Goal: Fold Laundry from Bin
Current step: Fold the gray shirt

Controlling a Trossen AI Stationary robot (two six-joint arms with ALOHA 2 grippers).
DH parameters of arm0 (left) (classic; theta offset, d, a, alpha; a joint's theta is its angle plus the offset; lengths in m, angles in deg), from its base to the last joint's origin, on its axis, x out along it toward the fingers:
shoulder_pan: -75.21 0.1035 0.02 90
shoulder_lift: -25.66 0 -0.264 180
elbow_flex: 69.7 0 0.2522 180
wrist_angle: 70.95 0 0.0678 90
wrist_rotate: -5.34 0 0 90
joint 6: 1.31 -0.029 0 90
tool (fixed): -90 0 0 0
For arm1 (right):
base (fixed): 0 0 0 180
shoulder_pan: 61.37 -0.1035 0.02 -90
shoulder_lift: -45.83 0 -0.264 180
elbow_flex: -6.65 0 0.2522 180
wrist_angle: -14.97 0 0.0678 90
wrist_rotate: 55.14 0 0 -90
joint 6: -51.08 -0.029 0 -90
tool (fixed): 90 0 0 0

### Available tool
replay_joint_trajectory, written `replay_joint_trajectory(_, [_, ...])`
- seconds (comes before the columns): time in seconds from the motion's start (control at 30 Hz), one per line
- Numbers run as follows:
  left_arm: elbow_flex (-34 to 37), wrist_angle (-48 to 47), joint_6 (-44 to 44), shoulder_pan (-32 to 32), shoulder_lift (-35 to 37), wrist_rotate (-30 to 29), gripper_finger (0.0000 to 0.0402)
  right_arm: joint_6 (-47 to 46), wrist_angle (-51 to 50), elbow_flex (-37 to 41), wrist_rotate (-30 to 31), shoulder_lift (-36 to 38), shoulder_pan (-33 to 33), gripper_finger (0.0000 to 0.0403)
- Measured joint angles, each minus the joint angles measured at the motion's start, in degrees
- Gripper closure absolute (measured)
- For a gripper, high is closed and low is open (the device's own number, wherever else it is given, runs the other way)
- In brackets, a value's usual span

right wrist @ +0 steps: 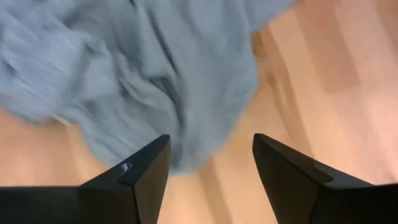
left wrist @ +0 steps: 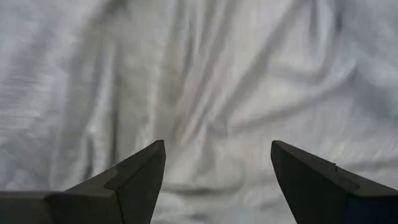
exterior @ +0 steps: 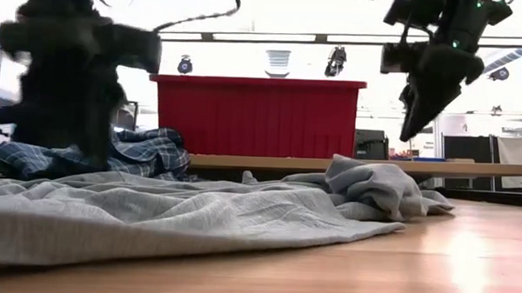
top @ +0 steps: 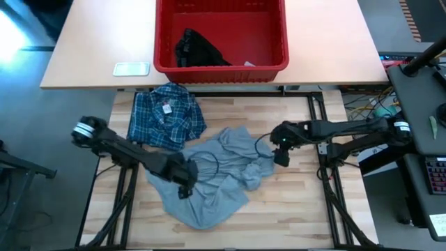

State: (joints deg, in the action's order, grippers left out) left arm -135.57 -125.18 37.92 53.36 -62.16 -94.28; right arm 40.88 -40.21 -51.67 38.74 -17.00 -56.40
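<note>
Hovering open and empty over the grey T-shirt (top: 216, 174), the left gripper (top: 185, 183) points down; the right gripper (top: 281, 155), open and empty, hangs above its edge.

In front of you the grey T-shirt (exterior: 198, 216) lies spread and rumpled across the wooden table (exterior: 431, 265), bunched into a hump towards its right. Behind it on the left sits the plaid shirt (exterior: 143, 155). The red bin (exterior: 258, 116) stands beyond. The left gripper (exterior: 69, 153) hovers just over the cloth; the right gripper (exterior: 419, 117) hangs above it.
</note>
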Motion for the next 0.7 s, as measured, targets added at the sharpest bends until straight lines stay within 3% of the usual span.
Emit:
replay_joint_trajectory(0.2, [0.87, 13.64, 2.86, 2.45, 3.61, -4.27, 0.0126, -4.19, 12.27, 0.77, -0.91, -1.34, -2.86, 0.0179])
replay_joint_trajectory(0.4, [0.73, 25.24, 7.26, 2.89, -4.41, -3.91, 0.0126, -6.67, 26.44, 1.11, -2.82, -12.92, -7.75, 0.0179])
replay_joint_trajectory(0.53, [2.09, 23.93, 9.25, 1.81, -10.94, 0.36, 0.0127, -7.59, 21.8, 1.29, -2.92, -21.12, -11.29, 0.0179])
replay_joint_trajectory(0.7, [5.43, 25.04, 9.3, -2.1, -11.63, 3.82, 0.0127, -9.49, 11.89, 0.76, -4.61, -24.76, -14.97, 0.0179])
